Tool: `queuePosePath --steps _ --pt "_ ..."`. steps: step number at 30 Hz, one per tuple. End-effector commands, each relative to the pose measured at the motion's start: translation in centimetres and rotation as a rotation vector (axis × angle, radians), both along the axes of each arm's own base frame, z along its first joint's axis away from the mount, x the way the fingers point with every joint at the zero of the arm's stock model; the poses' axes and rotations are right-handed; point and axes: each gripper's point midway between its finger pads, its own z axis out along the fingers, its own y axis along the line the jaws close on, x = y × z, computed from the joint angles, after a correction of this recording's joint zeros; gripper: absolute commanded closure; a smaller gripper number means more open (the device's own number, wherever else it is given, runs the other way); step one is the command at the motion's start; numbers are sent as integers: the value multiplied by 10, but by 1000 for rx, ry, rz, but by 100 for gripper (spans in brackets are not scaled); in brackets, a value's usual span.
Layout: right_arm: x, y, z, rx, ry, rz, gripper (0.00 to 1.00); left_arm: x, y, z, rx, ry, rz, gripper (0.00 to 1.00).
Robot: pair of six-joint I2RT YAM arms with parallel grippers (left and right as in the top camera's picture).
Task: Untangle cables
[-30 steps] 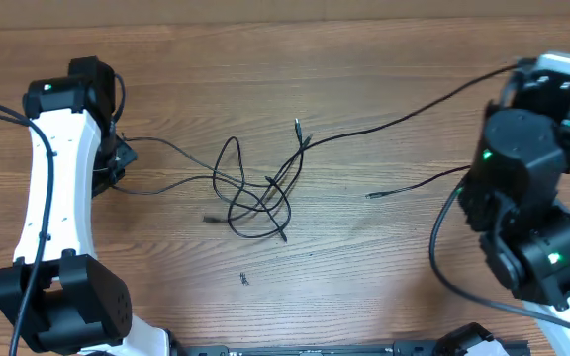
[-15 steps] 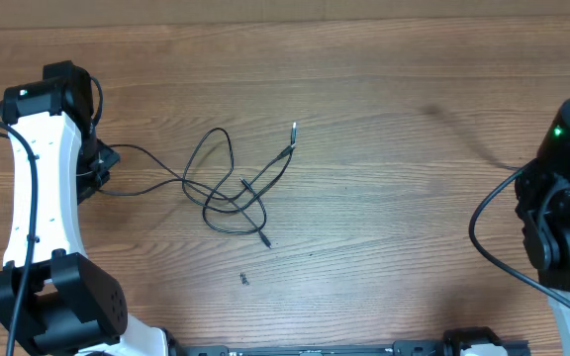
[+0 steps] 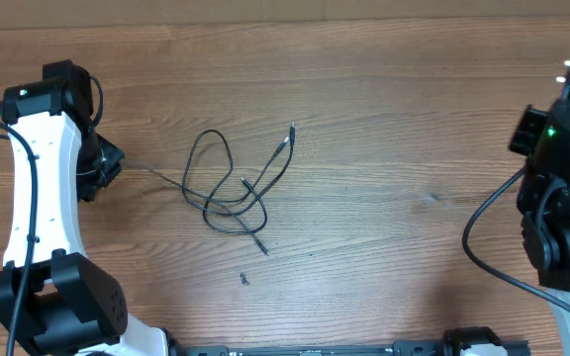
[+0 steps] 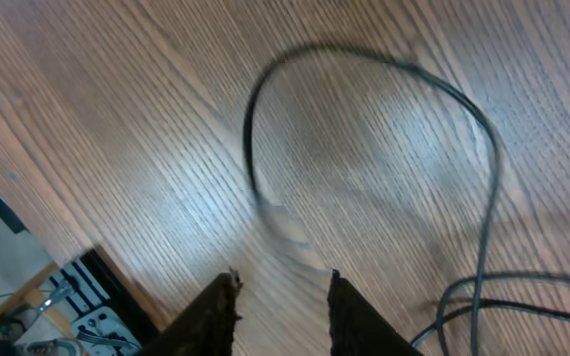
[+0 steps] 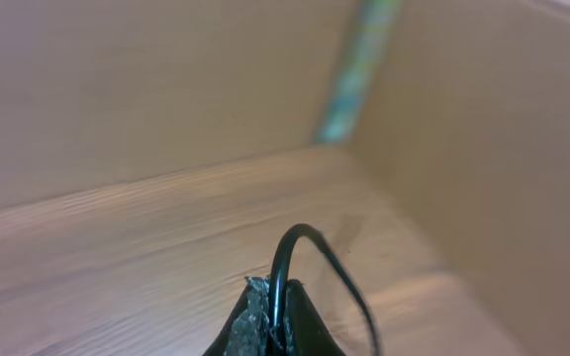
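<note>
Cables point(image 3: 228, 198) mid-separation: right gripper point(image 5: 271, 297) clamped on one cord point(image 5: 310, 242), left gripper point(image 4: 283, 292) part-open, empty, likely needs a fresh grasp on the knot.

Readable text: none in any of the views.
Table point(image 3: 384, 99): plain wood grain, no writing on it.
Left arm point(image 3: 40, 188): white cover, no letters or numbers to read.
Right arm point(image 3: 562, 198): black housing, no brand to read.
Cables point(image 3: 248, 186): too thin to show any print.
</note>
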Motion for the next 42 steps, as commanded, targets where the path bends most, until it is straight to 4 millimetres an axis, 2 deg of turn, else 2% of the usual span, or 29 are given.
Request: queuePosePath --steps 1,4,6,10,14,17,25,29,33,39,42 --pt "11 67 8 174 -34 370 96 5 -3 1 -19 -18 4 67" --pt "6 112 7 277 -19 613 96 6 -4 1 -23 -19 4 67" --pt "0 135 9 331 -15 741 96 6 -4 1 -23 -19 5 67" --pt "-23 180 16 433 2 1027 96 6 -5 1 -26 -19 4 68" --pt "-55 215 23 496 19 1320 96 6 -7 1 -42 -24 5 68" --pt "-71 225 22 500 29 1440 96 6 -8 1 -45 -24 5 68" --pt "-78 224 4 474 93 1453 96 6 -7 1 -44 -24 4 70" --pt "-62 209 -11 418 138 1312 96 8 -7 0 -44 -29 4 70" --pt "-34 175 -28 385 186 1017 96 8 -7 1 -43 -31 3 70" --pt "-5 95 -46 288 204 497 96 10 -7 0 -46 -36 -12 71" --pt "3 76 -52 240 216 394 96 10 -7 0 -46 -37 -12 71"
